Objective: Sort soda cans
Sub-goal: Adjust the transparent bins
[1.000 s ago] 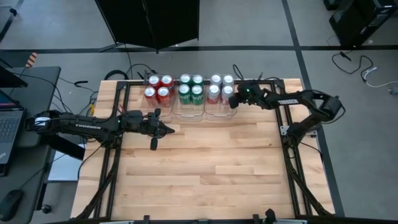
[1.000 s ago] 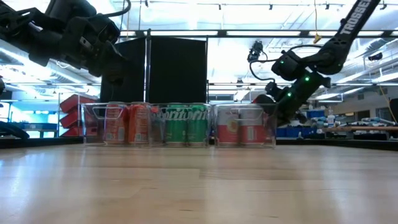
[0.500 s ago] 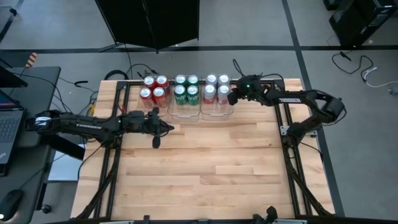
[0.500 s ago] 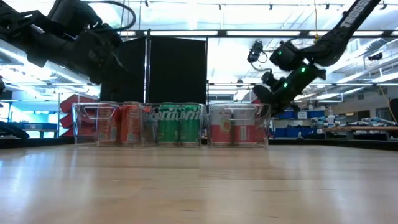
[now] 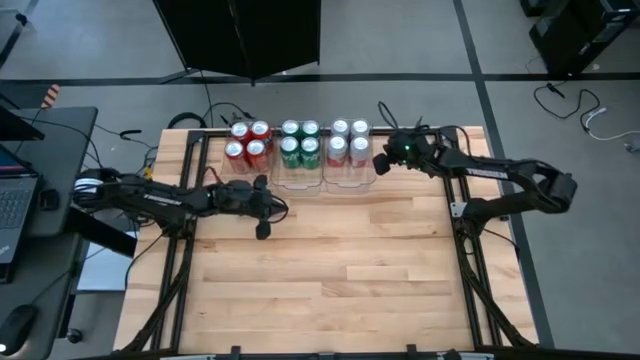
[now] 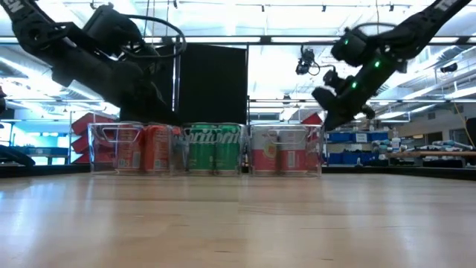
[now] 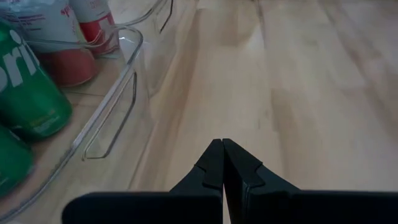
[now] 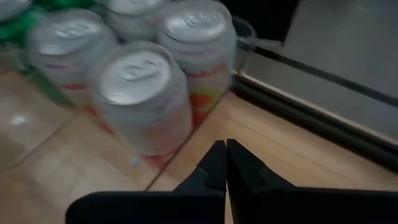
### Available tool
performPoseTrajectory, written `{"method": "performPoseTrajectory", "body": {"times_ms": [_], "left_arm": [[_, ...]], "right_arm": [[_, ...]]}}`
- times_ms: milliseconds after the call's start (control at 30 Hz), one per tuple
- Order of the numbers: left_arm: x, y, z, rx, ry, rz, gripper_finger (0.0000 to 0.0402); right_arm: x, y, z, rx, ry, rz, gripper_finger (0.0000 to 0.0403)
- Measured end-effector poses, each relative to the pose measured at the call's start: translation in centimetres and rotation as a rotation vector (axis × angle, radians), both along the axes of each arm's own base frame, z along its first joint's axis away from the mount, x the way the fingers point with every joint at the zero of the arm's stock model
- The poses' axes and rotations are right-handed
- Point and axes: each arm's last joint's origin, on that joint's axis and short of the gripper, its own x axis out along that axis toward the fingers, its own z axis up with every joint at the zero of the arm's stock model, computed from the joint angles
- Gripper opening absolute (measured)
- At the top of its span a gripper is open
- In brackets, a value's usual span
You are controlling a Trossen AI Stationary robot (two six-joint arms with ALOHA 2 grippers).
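Observation:
The soda cans stand upright in three clear bins along the table's far edge: red cans on the left, green cans in the middle, silver-white cans on the right. My right gripper hangs shut in the air just off the right bin's right side, beside the silver-white cans and higher than the bin's rim. My left gripper is shut above bare table, a little nearer than the bins, with the green cans beside it.
Bare wooden tabletop spreads from the bins to the near edge. A black frame rail runs along the table's far edge behind the cans. A laptop sits on a side desk beyond the left edge.
The row of bins with its cans has slid a little toward the table's left edge while my right gripper stood against the right bin's side. My right gripper has then risen clear of it. My left gripper has sunk and reached farther toward the table's right edge, staying shut.

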Motion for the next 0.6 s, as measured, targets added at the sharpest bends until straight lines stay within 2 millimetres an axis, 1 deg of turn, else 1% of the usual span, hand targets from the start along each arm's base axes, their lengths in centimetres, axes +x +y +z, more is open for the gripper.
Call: {"method": "performPoseTrajectory", "body": {"times_ms": [100, 233, 433, 600], "left_arm": [[0.8, 0.2, -0.1, 0.019, 0.015, 0.023, 0.0], [1.1, 0.3, 0.4, 0.036, 0.078, 0.04, 0.0], [0.7, -0.1, 3.1, 0.031, 0.121, 0.029, 0.0], [-0.3, -0.3, 4.0, -0.001, 0.142, 0.039, 0.0]], "right_arm": [[0.4, -0.8, -1.4, 0.02, 0.003, -0.034, 0.0], [1.5, -2.1, -3.4, 0.039, -0.023, -0.025, 0.0], [2.6, -3.3, -6.1, 0.082, -0.046, 0.002, 0.0], [3.1, -3.8, -7.0, 0.096, -0.089, 0.007, 0.0]]}}
